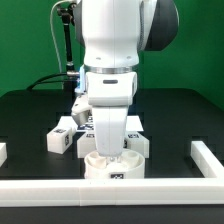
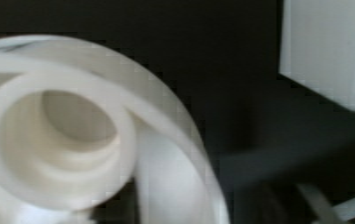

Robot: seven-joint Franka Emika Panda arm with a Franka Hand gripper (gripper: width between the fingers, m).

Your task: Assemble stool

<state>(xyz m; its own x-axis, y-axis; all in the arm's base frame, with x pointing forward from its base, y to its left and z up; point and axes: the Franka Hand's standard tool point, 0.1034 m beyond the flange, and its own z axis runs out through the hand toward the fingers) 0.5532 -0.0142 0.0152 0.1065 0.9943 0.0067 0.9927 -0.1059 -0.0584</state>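
From where I stand, the white plastic ring-shaped stool seat [image 1: 112, 170] lies flat on the black table [image 1: 30, 110], close to the long white front rail [image 1: 60, 190]. The claw [image 1: 109, 150] of the arm hangs directly above it, pointing straight down and very near its upper face. Whether it touches the seat I cannot say.

The finger tips show below the thick wrist in the exterior view. The wrist view is blurred and shows no finger clearly, so I cannot tell if the claw is wide, narrow or holding something.

In the wrist view the seat [image 2: 165, 130] fills much of the picture, with its round stepped hole facing the camera. The seat is round and its axis stands upright, so I judge it has no long side to line up with. The important relation is only vertical: seat below, claw above, nearly centred.

One small blocky white leg [image 1: 60, 139] lies at the exterior view's left of the seat, and another leg [image 1: 141, 146] just beside it at the right.
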